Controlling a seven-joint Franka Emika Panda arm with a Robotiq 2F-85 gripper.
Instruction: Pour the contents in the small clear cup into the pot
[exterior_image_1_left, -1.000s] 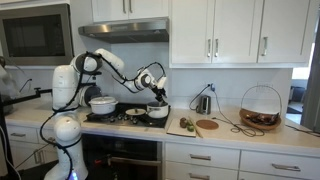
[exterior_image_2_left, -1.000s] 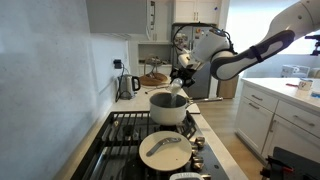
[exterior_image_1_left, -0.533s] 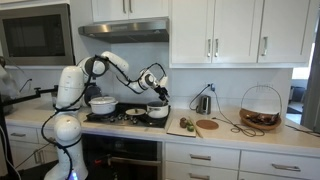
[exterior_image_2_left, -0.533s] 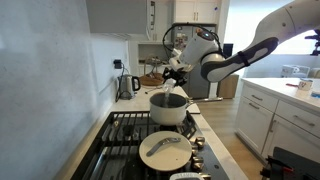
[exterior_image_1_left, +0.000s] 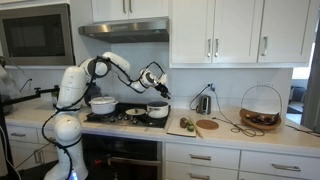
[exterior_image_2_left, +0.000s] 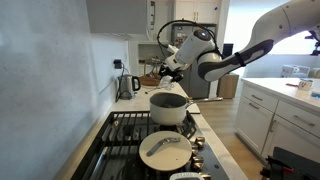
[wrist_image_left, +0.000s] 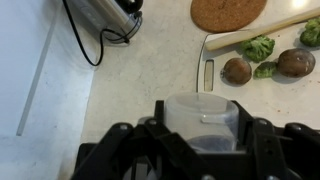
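My gripper is shut on the small clear cup, a pale see-through cup held between the black fingers. Something dark shows low inside the cup. In both exterior views the gripper hangs above the pot and slightly beyond it. The pot is low, round and silver-grey and stands on the stove. The wrist view looks down on the counter, and the pot is out of that view.
A white rounded pot and a pale flat lid share the stove. A metal kettle with a cord, a cork trivet and a board with vegetables lie on the counter.
The gripper with the cup has risen and moved away from just over the pot, toward the wall side.
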